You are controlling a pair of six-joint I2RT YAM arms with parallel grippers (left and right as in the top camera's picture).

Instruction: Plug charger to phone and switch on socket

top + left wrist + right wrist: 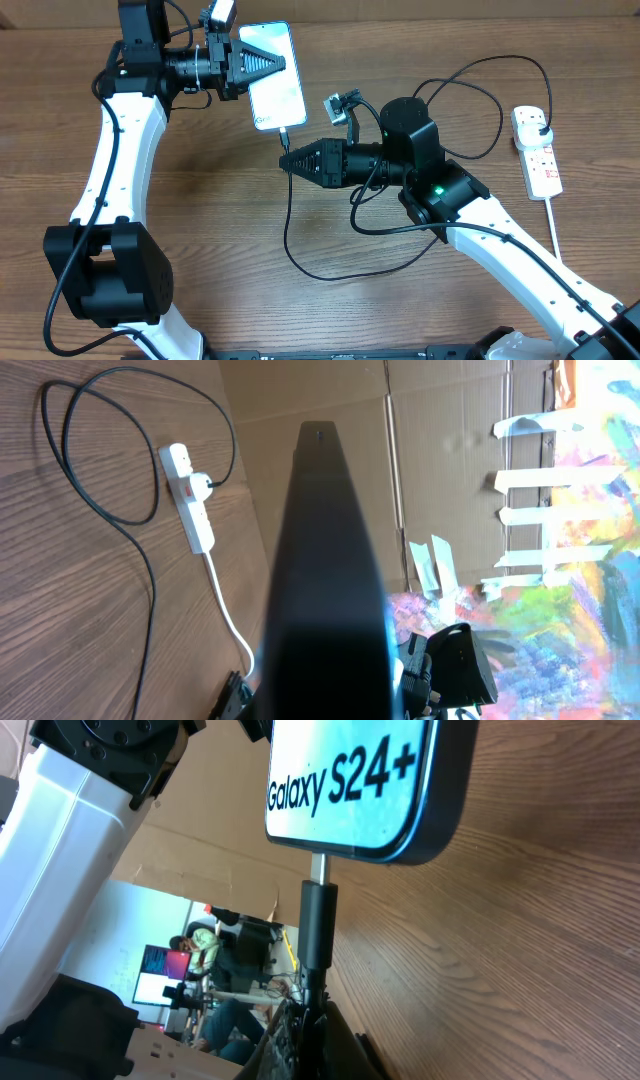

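Observation:
My left gripper (pixel 268 62) is shut on the phone (pixel 276 90), which it holds tilted above the table; in the left wrist view the phone (pixel 325 580) shows edge-on as a dark slab. My right gripper (pixel 287 160) is shut on the charger cable just behind its connector (pixel 319 920). The metal tip (pixel 320 868) touches the phone's bottom port below the "Galaxy S24+" text (pixel 345 782). The black cable (pixel 300 262) loops over the table to its plug in the socket (pixel 536 145), a white strip at the right; the strip also shows in the left wrist view (pixel 190 495).
The socket's thick white cord (pixel 556 228) runs toward the front right. A cardboard wall (pixel 440 430) with tape strips stands behind the table. The right arm (pixel 500 250) crosses the front right of the table.

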